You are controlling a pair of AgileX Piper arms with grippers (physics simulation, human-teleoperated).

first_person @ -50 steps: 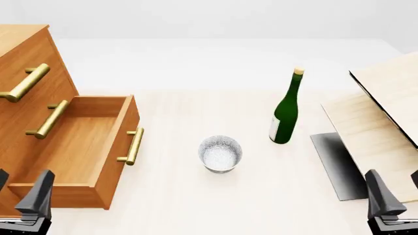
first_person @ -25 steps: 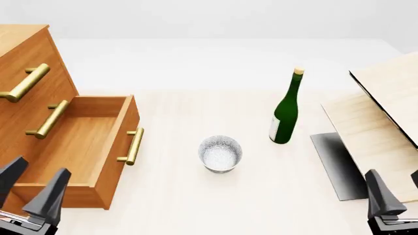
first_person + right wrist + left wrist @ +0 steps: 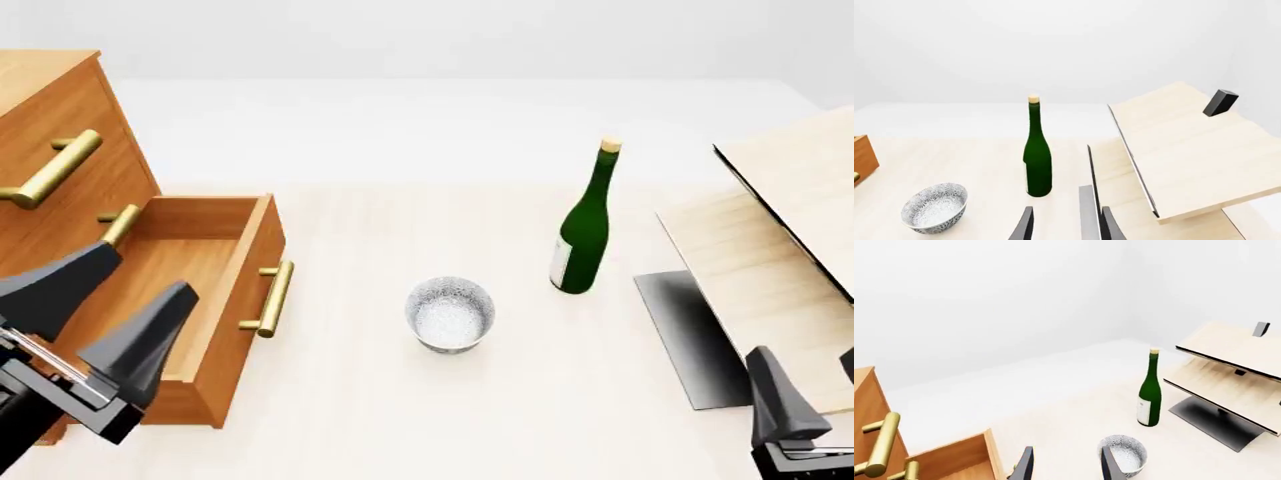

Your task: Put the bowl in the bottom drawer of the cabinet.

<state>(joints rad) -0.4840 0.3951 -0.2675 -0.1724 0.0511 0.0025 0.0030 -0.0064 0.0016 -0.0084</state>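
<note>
The small speckled white bowl (image 3: 450, 315) stands upright on the table, a little right of the open bottom drawer (image 3: 248, 292). It also shows in the left wrist view as the bowl (image 3: 1123, 454) and in the right wrist view as the bowl (image 3: 935, 207). The drawer is pulled out of the orange-brown cabinet (image 3: 54, 110), and I see nothing inside it. My left gripper (image 3: 154, 268) hovers open over the drawer's near part, nothing between its fingers. My right gripper (image 3: 803, 360) stays low at the near right, open, far from the bowl.
A green wine bottle (image 3: 583, 235) stands behind and right of the bowl. Pale wooden boards (image 3: 774, 230) on a dark base slope up at the right. The drawer's brass handle (image 3: 274, 298) faces the bowl. Upper drawers are shut.
My left gripper has risen and moved forward from the near left corner to above the open drawer. The right gripper, bowl and bottle have not moved.
</note>
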